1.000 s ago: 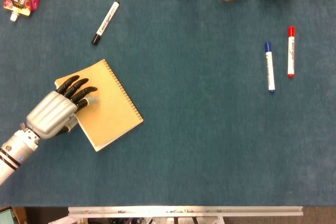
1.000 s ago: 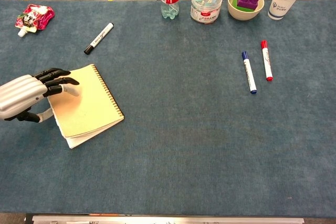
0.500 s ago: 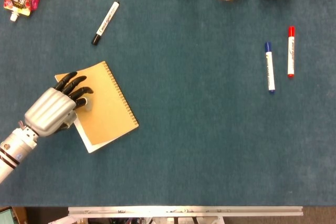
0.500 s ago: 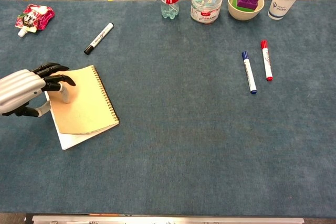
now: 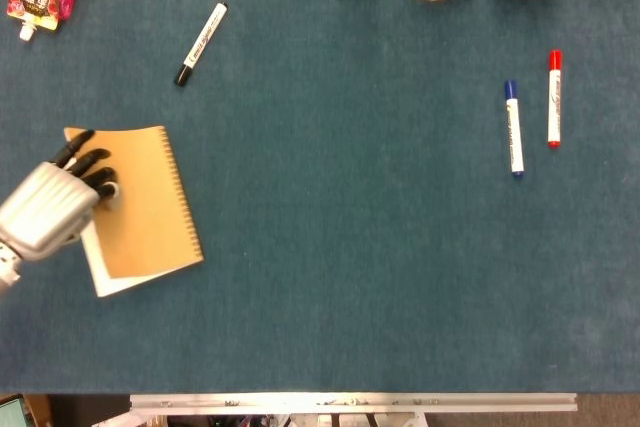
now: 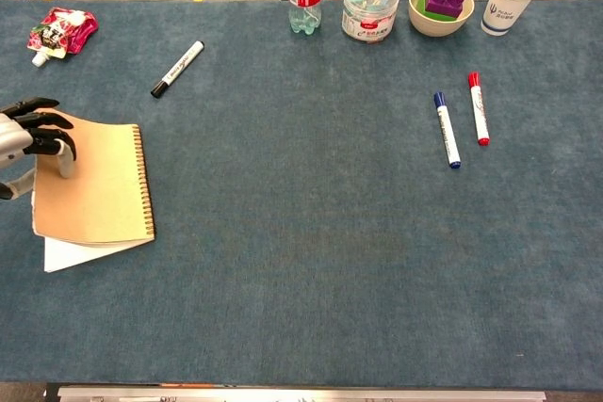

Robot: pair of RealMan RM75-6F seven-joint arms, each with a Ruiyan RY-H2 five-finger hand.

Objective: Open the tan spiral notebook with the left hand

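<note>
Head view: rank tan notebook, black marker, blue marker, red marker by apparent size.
1. tan spiral notebook, clearly largest.
2. blue marker, red marker and black marker look alike in length; I won't rank them.

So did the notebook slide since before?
Yes. The tan spiral notebook slid left and turned, so its spiral now sits roughly straight below the black marker instead of below and right of it. The left hand rests on it.
</note>
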